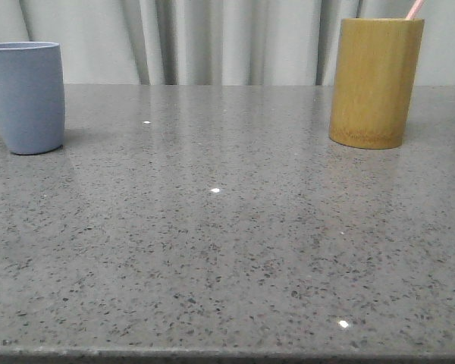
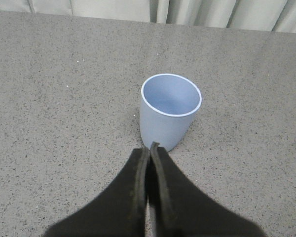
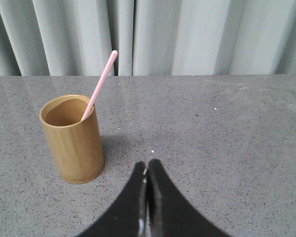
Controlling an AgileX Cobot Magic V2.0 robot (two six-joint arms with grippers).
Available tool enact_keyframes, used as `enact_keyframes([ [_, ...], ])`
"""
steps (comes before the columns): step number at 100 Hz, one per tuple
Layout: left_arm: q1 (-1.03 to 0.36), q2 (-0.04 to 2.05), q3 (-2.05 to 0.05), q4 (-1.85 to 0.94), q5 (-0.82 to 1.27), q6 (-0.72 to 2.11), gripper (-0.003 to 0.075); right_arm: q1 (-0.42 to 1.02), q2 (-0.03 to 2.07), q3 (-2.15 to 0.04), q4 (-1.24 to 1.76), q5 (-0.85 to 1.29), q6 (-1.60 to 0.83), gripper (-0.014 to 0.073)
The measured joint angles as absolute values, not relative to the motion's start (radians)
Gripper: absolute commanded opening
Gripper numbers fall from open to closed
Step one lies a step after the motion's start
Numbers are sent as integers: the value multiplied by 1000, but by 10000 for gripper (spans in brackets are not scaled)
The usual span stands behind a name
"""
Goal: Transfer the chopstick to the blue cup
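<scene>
The chopstick [image 3: 100, 83] stood in the bamboo cup [image 3: 73, 139] on the right side of the tabletop [image 1: 227, 227]. It leaned on the rim, its long end pointing up and away from the cup. Your right gripper [image 3: 147, 170] was the nearer one, with its jaws shut and holding nothing. The stick was ahead of those jaws and off to one side, well apart. Your left gripper [image 2: 149, 153], jaws shut too, sat well back from the empty blue cup [image 2: 168, 111].

bamboo cup [image 1: 376, 82], speckled grey table [image 1: 227, 250], pale curtain [image 1: 235, 42]
</scene>
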State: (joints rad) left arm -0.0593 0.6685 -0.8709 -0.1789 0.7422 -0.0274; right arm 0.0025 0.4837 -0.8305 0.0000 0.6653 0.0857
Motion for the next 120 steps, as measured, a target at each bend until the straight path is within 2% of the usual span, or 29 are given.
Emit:
enact_keyframes([
  [6,-59,669,-871,-179,744,-27,-4,2,484,-830,0,665,86,-9],
  [13,-59,669,-871,-179,744,-27,59,2,484,-830,0,665,86,101],
  [19,-59,669,-871,-179,744,-27,170,2,484,-830,0,665,86,237],
  [20,-59,669,-871,-179,744,-27,170,2,484,-830,0,665,86,253],
  [28,-59,669,-871,-179,744,-27,340,2,484,-830,0,665,86,447],
  [32,-59,669,-871,-179,745,-27,412,2,484,-830,0,665,86,511],
  [33,-59,669,-871,-179,745,-27,452,2,484,-830,0,665,86,533],
  [40,-59,669,-871,-179,745,-27,538,2,484,-830,0,665,86,601],
  [45,-59,669,-871,-179,745,-27,561,2,484,-830,0,665,86,607],
  [76,-59,724,-923,-179,702,-20,546,2,484,-830,0,665,86,602],
  [120,-59,1261,-1341,-177,899,-11,546,2,484,-830,0,665,86,602],
])
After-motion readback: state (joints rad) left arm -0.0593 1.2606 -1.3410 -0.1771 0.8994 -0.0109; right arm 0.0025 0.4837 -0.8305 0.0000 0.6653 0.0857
